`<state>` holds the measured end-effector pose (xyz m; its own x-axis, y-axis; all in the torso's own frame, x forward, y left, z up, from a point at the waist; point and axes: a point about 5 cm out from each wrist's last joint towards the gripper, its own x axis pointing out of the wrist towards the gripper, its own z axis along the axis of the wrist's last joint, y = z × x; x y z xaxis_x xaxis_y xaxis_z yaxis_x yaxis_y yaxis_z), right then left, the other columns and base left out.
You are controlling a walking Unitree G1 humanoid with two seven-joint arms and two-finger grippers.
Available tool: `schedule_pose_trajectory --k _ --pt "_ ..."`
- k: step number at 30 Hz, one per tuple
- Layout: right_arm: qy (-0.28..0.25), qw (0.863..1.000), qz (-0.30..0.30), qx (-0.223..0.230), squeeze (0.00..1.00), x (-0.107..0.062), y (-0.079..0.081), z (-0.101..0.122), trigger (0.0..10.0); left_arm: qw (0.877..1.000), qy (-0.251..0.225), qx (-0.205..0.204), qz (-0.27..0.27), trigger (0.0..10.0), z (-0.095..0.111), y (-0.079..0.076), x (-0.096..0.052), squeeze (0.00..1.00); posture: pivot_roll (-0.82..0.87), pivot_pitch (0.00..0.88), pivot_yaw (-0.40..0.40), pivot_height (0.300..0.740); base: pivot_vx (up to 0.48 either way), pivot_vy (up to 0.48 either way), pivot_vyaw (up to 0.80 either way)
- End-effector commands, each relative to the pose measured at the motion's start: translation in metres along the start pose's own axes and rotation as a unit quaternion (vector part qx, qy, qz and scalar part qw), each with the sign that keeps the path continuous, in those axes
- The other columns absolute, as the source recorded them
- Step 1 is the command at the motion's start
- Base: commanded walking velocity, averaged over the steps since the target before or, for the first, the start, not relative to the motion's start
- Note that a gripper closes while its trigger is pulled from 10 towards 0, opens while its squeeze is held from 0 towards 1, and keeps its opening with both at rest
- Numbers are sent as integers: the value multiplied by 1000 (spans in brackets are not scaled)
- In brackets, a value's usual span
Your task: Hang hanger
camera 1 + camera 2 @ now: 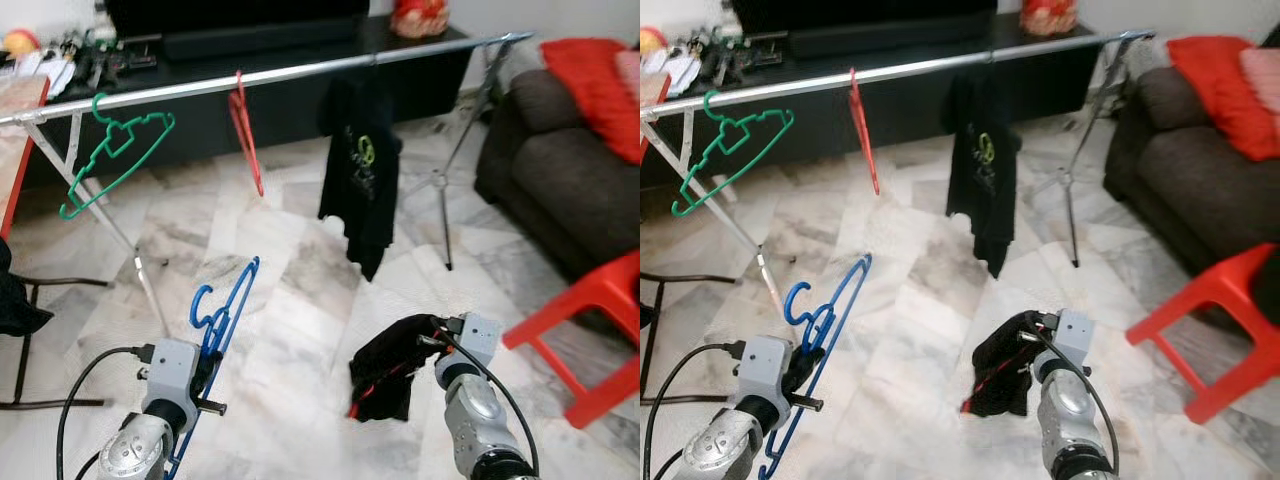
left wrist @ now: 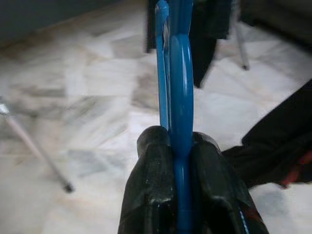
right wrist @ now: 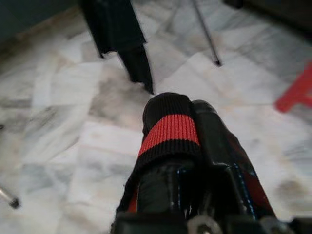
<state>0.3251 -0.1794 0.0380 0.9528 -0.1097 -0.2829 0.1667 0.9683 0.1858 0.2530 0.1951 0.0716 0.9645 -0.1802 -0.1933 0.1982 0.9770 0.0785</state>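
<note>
A slim blue plastic hanger (image 1: 225, 310) with a curled hook is being held upright and slightly tilted over the marble floor (image 1: 300, 270), low at the robot's left and well short of the rail. It is being clamped by the left pincer (image 2: 181, 161), whose two black fingers (image 2: 153, 170) are being pressed against either side of the hanger's thin blue bar.

A black knitted garment with a red stripe (image 1: 390, 365) is being gripped by the right pincer (image 3: 187, 146), the cloth being bunched over and between its fingers and left drooping toward the floor.

Ahead, a long silver metal clothes rail (image 1: 290, 72) is being carried on thin folding legs. On it a green plastic hanger (image 1: 115, 150) is being hung near the robot's left end, a red plastic hanger (image 1: 245, 125) further along, and a black T-shirt with a green print (image 1: 360, 170) near the middle. Behind the rail a dark low surface (image 1: 420, 45) is being used for small clutter. A dark sofa with red cushions (image 1: 570, 130) and a red plastic stool (image 1: 590, 330) are being shown at the right.
</note>
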Motion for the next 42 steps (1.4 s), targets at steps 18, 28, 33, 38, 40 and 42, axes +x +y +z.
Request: schedule_pose_trajectory --k 18,28,33,38,40,42 --pt "-14 1000 14 -19 0 8 9 17 10000 990 42 20 -132 10000 6 -18 0 0 79 179 -34 740 0 0 488" --pt "-16 998 36 -45 0 20 26 43 10000 916 163 138 -339 10000 4 -26 -12 0 83 173 -38 740 0 0 0" --pt "-3 997 56 -57 0 25 44 51 10000 909 132 135 -371 10000 22 -46 0 0 84 169 -36 740 0 0 0" --pt "-11 995 82 -60 0 26 57 59 10000 916 117 128 -362 10000 29 -56 17 0 75 174 -37 740 0 0 0" --pt "-11 994 89 -63 0 26 57 60 10000 921 109 121 -355 10000 30 -59 21 0 68 177 -36 740 0 0 0" --pt "-12 994 94 -60 0 26 57 60 10000 924 106 112 -349 10000 31 -61 23 0 64 175 -37 740 0 0 0"
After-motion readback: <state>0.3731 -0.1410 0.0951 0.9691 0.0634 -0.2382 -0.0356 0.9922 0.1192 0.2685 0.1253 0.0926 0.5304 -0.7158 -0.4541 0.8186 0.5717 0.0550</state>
